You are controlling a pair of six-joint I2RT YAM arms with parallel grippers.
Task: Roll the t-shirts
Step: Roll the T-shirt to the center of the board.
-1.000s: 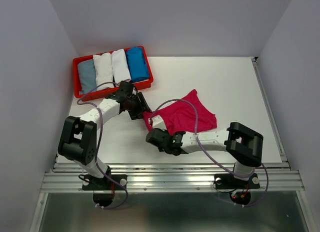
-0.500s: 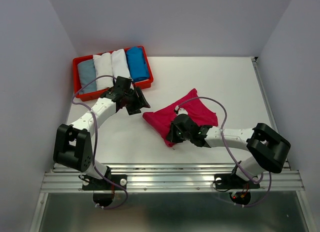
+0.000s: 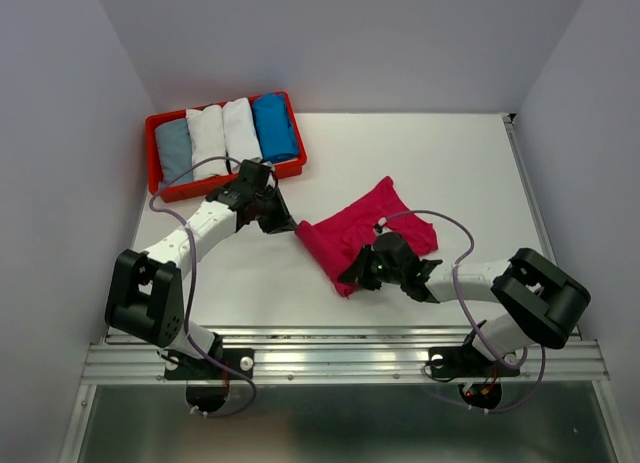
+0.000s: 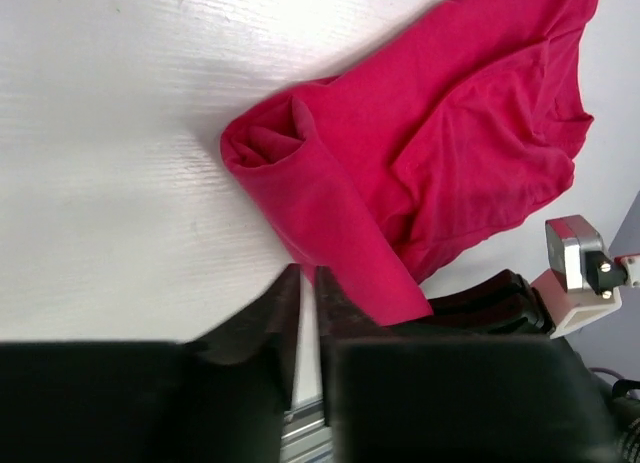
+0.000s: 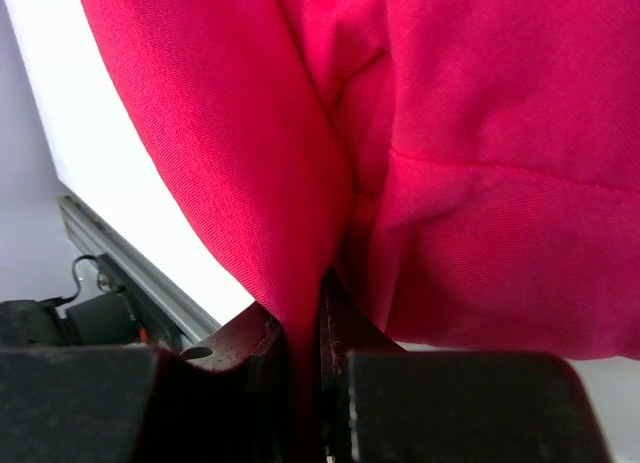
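Note:
The magenta-pink t-shirt point(image 3: 365, 228) lies crumpled mid-table, its near-left edge rolled into a tube point(image 4: 310, 193). My right gripper point(image 3: 362, 275) is shut on the near end of that roll, and pink cloth point(image 5: 480, 133) runs down between its jaws point(image 5: 308, 303). My left gripper point(image 3: 285, 223) sits at the roll's far-left end. Its jaws point(image 4: 308, 283) stand almost together with only a thin slit between them. No cloth is in that slit, and the roll lies just beside the right finger. Two white t-shirts point(image 3: 207, 138) point(image 3: 241, 128), a grey-blue t-shirt point(image 3: 173, 150) and a blue t-shirt point(image 3: 273, 126) lie rolled in the tray.
The red plastic tray point(image 3: 150, 153) stands at the back left, close behind my left arm. Grey walls close in the table on the left, back and right. A metal rail point(image 3: 340, 358) runs along the near edge.
My left gripper's jaws have come nearly together at the roll's left end. My right gripper has carried the shirt's near edge rightward, and the cloth is now more rolled.

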